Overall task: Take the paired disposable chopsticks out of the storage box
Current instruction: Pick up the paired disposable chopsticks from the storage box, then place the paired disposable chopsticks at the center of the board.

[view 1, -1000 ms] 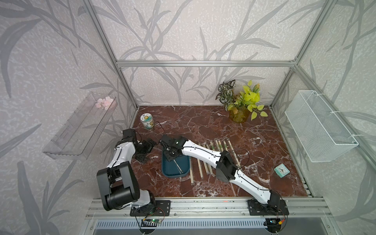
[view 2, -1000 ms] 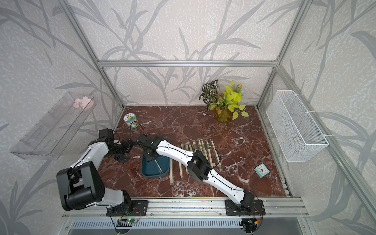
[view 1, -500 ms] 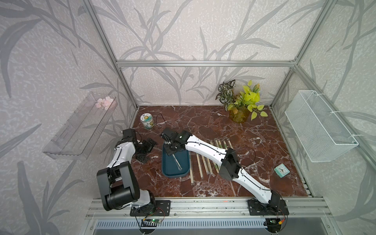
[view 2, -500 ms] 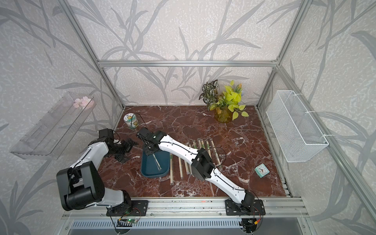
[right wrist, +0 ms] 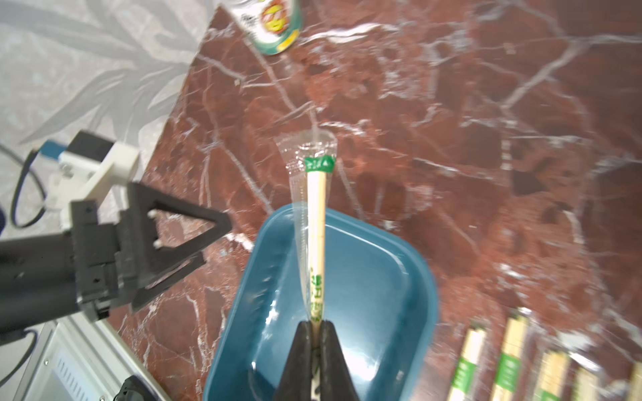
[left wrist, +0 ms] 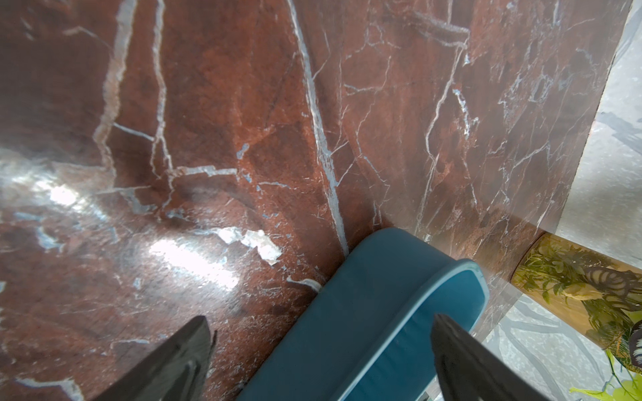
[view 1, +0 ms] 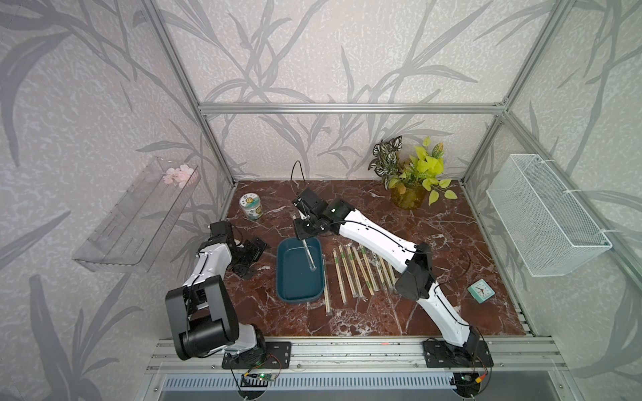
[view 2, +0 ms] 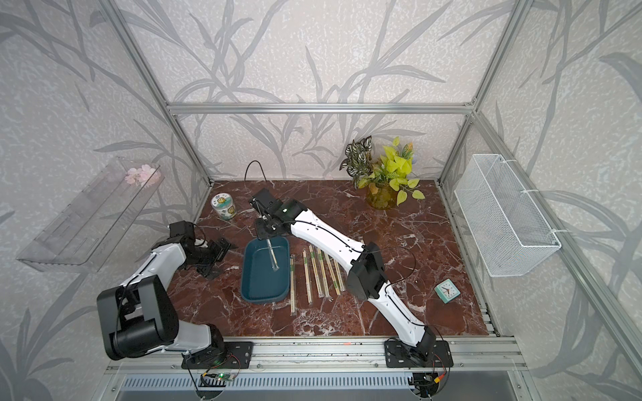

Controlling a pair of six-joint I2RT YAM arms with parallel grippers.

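The storage box (view 1: 290, 277) (view 2: 258, 277) is a shallow teal tray at the middle left of the marble floor. My right gripper (view 1: 303, 227) (view 2: 266, 229) (right wrist: 315, 324) hovers over its far end, shut near the middle of a wrapped pair of disposable chopsticks (view 1: 308, 253) (view 2: 273, 256) (right wrist: 317, 222). The pair slants down over the box, green band at its far end. Several more pairs (view 1: 351, 270) (view 2: 318, 274) (right wrist: 509, 357) lie in a row right of the box. My left gripper (view 1: 252, 255) (view 2: 217, 255) (left wrist: 320, 316) (right wrist: 212, 239) stands open beside the box's left rear corner (left wrist: 364, 312), holding nothing.
A printed can (view 1: 250, 206) (right wrist: 274, 21) stands behind the box near the left wall. A potted plant (view 1: 410, 177) is at the back right and a small teal clock (view 1: 481, 291) at the front right. A wire basket (view 1: 542, 215) and a clear shelf (view 1: 139, 215) hang on the side walls.
My right gripper has risen and drawn back from low over the box, lifting the chopstick pair with it. The left arm has stayed where it was.
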